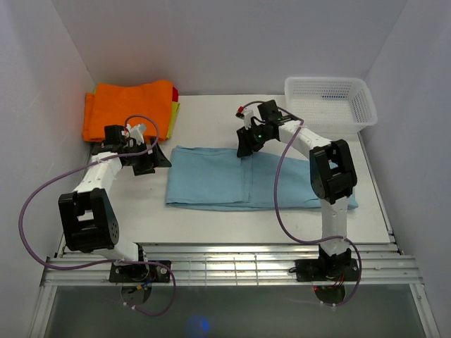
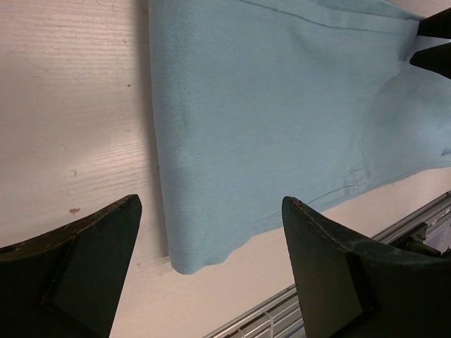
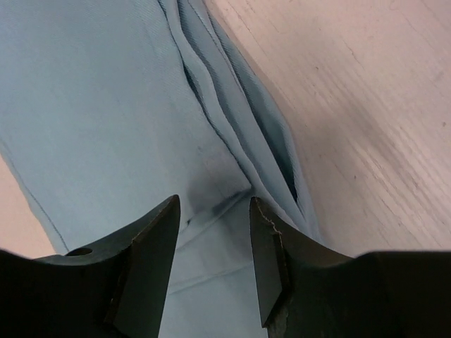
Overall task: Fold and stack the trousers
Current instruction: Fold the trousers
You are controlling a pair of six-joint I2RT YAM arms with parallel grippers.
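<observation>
Trousers (image 1: 232,184) lie flat mid-way across the table (image 1: 211,225), looking halved lengthwise, and I'd say a first crosswise fold is already made. Left tool (image 2: 211,204) hangs over their left end, jaws wide apart and holding nothing. Right tool (image 3: 213,203) is at their far edge, jaws narrowly apart, probably not pinching, hard to tell. Its wrist view shows layered edges that the top view misses. Next move needs a firm pinch through all layers. The orange garment (image 1: 127,109) sits far left.

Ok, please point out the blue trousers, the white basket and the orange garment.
trousers (image 1: 225,182): top external view, middle of the flat cloth.
white basket (image 1: 328,98): top external view, its bare bottom.
orange garment (image 1: 127,109): top external view, middle of its top.
</observation>
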